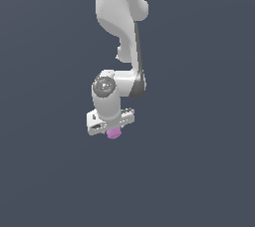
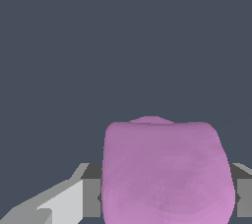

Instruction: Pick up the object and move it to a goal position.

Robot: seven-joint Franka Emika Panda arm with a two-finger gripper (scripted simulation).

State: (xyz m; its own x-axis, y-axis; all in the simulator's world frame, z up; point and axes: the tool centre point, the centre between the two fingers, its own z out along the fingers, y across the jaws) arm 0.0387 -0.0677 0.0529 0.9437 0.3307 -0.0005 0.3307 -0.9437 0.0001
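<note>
The object is a small pink-purple lump that peeks out just below the white hand of the arm in the exterior view. In the wrist view the object fills the lower middle, lobed and matte, sitting between the two grey fingers. My gripper is shut on it, with a finger pressed against each side. The fingertips themselves show on either side of the lump in the wrist view.
The white arm comes down from the top of the exterior view. Around it lies only a plain dark grey-blue ground, with no other objects or edges in sight.
</note>
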